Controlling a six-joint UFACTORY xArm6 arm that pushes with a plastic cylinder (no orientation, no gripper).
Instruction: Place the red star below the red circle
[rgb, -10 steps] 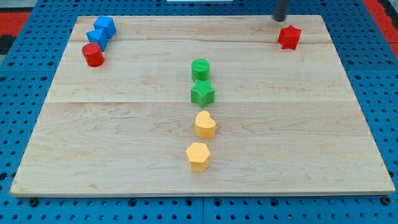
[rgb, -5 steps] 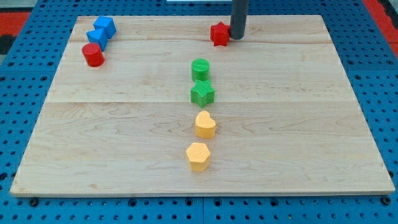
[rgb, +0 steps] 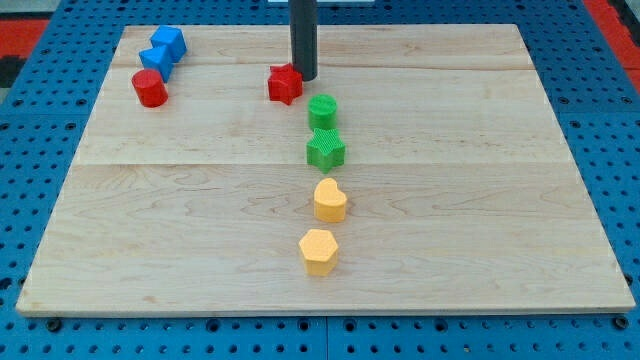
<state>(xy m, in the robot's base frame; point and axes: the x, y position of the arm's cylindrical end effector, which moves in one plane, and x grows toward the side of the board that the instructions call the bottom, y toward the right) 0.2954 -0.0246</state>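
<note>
The red star (rgb: 285, 84) lies on the wooden board near the view's top, left of centre. My tip (rgb: 304, 77) touches the star's upper right side; the dark rod rises straight out of the view's top. The red circle (rgb: 150, 89) sits at the view's upper left, well to the left of the star and at about the same height.
Two blue blocks (rgb: 162, 50) sit just above the red circle. A green circle (rgb: 322, 110) lies just right of and below the star, with a green star (rgb: 325, 149), a yellow heart (rgb: 330, 200) and a yellow hexagon (rgb: 319, 250) in a column below it.
My tip has pushed the red star from the view's upper right across the top of the board to left of centre, and slightly downward.
</note>
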